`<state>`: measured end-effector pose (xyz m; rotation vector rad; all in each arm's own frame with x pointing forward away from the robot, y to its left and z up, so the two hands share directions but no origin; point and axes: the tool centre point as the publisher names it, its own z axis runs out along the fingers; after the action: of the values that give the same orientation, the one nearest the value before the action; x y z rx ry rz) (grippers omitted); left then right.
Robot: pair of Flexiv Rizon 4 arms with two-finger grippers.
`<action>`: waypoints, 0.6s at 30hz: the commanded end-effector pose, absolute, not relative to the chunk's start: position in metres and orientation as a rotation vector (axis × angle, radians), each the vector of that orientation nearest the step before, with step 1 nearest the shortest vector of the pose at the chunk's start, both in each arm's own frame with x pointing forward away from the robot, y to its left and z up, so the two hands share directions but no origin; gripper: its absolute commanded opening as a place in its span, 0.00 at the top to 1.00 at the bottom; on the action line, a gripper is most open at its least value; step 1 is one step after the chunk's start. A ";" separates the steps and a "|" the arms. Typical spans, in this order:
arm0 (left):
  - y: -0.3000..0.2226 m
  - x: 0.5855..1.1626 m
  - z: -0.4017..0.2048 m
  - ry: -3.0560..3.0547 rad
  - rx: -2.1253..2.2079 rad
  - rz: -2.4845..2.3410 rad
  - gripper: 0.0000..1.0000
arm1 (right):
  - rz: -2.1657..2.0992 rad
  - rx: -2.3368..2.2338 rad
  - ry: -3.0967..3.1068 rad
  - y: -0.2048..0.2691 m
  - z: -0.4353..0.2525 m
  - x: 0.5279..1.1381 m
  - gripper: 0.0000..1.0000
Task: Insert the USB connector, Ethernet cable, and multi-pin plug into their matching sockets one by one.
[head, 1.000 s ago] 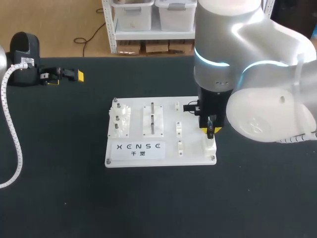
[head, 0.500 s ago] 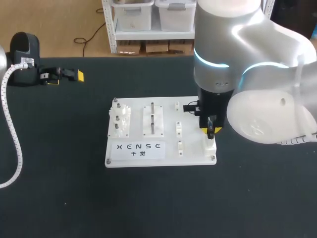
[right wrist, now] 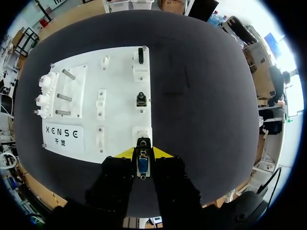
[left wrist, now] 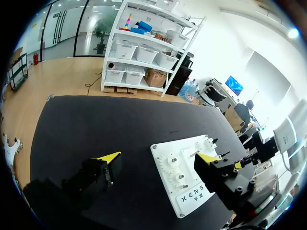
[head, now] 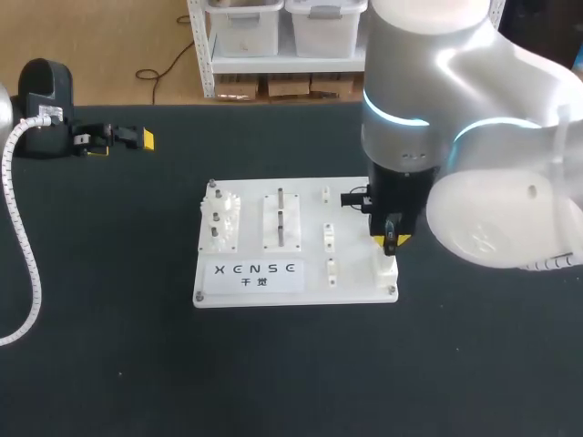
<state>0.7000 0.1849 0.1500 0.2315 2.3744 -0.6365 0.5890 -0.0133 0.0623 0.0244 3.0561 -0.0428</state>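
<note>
Right gripper [right wrist: 142, 154], pinching the blue-faced plug [right wrist: 142, 165] between its fingers, has nudged slightly sideways over the near right corner of the white board [head: 273, 289], leaving the plug poised just above its socket [right wrist: 142, 134], seemingly aligning, not yet inserted.

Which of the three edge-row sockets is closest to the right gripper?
The plain white socket at the row's end, just ahead of the right gripper and the plug it holds. The middle one and the far one show dark parts.
</note>
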 end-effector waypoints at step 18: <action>0.185 0.700 0.150 2.374 0.232 -0.636 0.00 | -0.044 0.028 3.066 -0.011 0.056 0.592 1.00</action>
<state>0.7000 0.1849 0.1500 0.2315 2.3744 -0.6365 0.5895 -0.0129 0.0608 0.0295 3.0632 -0.0435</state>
